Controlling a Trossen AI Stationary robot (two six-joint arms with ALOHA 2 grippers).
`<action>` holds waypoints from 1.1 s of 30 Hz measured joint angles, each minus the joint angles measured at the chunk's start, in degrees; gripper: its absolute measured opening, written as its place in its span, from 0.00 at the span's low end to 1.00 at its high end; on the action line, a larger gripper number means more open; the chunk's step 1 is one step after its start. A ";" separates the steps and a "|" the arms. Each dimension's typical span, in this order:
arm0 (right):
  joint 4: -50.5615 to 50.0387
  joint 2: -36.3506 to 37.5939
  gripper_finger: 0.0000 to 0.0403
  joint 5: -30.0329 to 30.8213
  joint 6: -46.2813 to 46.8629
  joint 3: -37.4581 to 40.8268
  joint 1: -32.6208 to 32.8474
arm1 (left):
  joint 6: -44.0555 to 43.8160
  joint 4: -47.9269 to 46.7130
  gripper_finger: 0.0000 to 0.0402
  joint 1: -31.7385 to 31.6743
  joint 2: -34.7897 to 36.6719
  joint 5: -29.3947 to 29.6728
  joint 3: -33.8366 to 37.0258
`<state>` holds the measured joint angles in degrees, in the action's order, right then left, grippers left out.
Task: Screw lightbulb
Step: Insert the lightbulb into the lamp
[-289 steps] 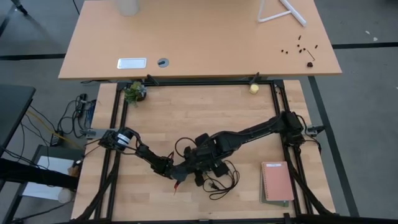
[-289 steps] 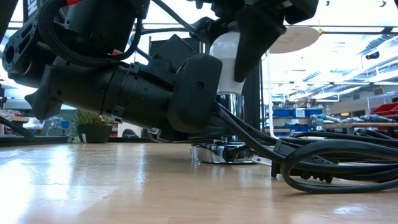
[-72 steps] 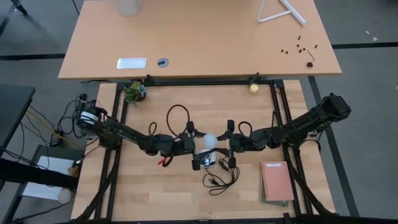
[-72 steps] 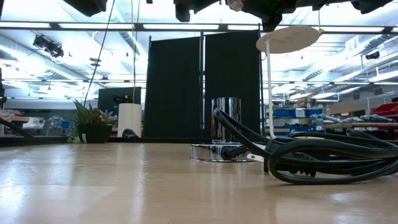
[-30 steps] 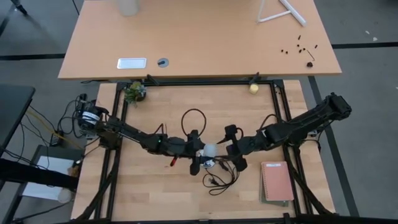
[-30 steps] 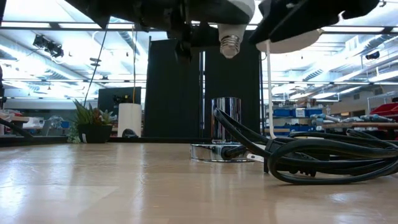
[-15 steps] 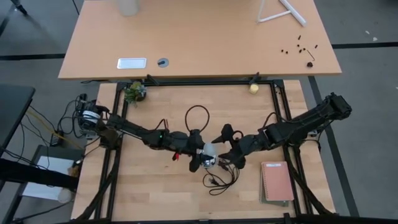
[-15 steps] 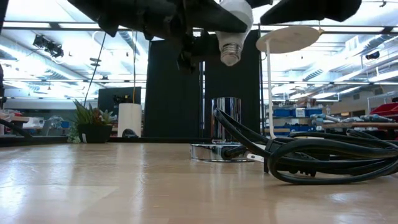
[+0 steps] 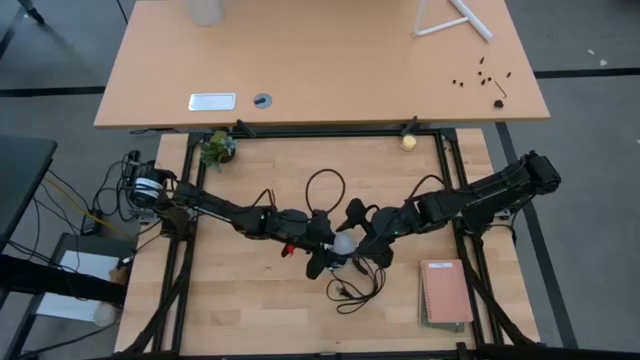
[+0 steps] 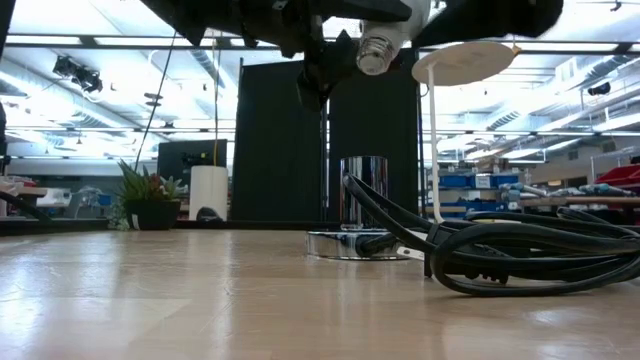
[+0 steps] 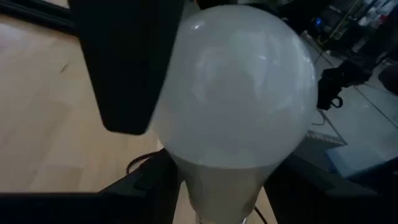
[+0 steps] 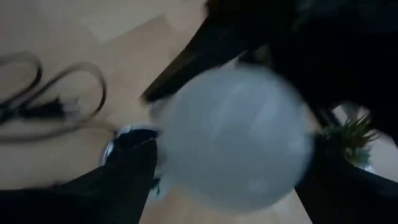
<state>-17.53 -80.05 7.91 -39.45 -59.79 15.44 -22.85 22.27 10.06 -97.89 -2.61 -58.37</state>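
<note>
Left pincer (image 9: 330, 243) grips the lightbulb (image 9: 344, 243) above the socket (image 10: 361, 243) (base tilted, unaligned), while right pincer (image 9: 362, 238) stands spread beside it.

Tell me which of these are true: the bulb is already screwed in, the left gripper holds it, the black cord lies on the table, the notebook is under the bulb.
1. The lightbulb is already screwed into the socket. False: in the low view it hangs in the air above the socket, screw base bare and tilted.
2. The left gripper holds the lightbulb. True: the left wrist view shows its dark fingers against the white globe.
3. The black cord lies on the table. True.
4. The notebook lies under the lightbulb. False: it lies apart, at the table's right near corner.
5. The right gripper is far from the lightbulb. False: it is right beside it, jaws wide.
</note>
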 joint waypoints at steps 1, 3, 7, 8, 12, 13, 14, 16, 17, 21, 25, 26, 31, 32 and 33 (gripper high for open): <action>-0.76 0.02 0.88 0.35 -0.32 0.02 0.12 | -0.02 -0.69 0.52 -0.33 0.02 -0.32 -0.35; -0.17 -0.26 0.88 0.60 -1.24 -0.66 0.18 | -0.32 -1.20 0.52 -0.79 0.00 -1.66 -0.88; 0.46 -0.90 0.88 -1.14 -0.33 -1.25 0.59 | -1.36 -1.36 0.52 -1.59 -0.09 -2.86 -1.46; 0.77 -1.31 0.88 -1.44 -0.42 -1.31 0.72 | -1.36 -1.51 0.52 -1.65 -0.11 -3.08 -1.46; -0.08 -2.28 0.84 0.05 -1.32 -1.35 0.85 | -1.39 -1.98 0.52 -2.20 -0.26 -0.49 -1.34; -0.56 -2.40 0.83 0.31 -1.26 -1.35 0.97 | -1.39 -1.99 0.52 -2.20 -0.30 0.04 -1.28; -1.04 -2.43 0.82 0.75 -1.04 -1.35 0.99 | -1.40 -1.96 0.52 -2.20 -0.39 0.31 -1.28; -1.24 -2.46 0.79 0.82 0.28 -1.37 0.93 | -1.36 -1.95 0.52 -2.15 -0.37 1.89 -1.28; -1.41 -2.52 0.78 0.96 1.43 -1.37 0.94 | -1.18 -2.01 0.52 -2.14 -0.40 2.31 -1.27; -2.15 -2.69 0.75 1.69 3.97 -1.26 1.20 | -1.18 -1.50 0.52 -2.28 -0.96 3.31 -1.27; -4.05 -2.66 0.73 2.59 6.34 -1.29 1.26 | -0.05 -1.78 0.52 -2.44 -0.96 3.96 -1.29; -4.59 -2.67 0.73 2.69 6.85 -1.29 1.25 | 0.17 -1.78 0.52 -2.44 -0.96 4.49 -1.29; -6.74 -1.74 0.73 2.94 10.41 -1.22 1.32 | 3.15 -0.96 0.52 -2.48 -0.96 5.44 -1.31; -7.39 -1.18 0.73 3.02 11.18 -1.22 1.32 | 4.38 -0.75 0.52 -2.48 -0.94 5.64 -1.40; -8.39 -0.48 0.73 3.32 11.89 -1.22 1.32 | 5.50 -0.53 0.52 -2.48 -0.91 5.98 -1.43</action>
<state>-25.92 -80.54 11.23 -27.56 -61.01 16.75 -17.35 21.74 7.57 -98.79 3.37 -59.80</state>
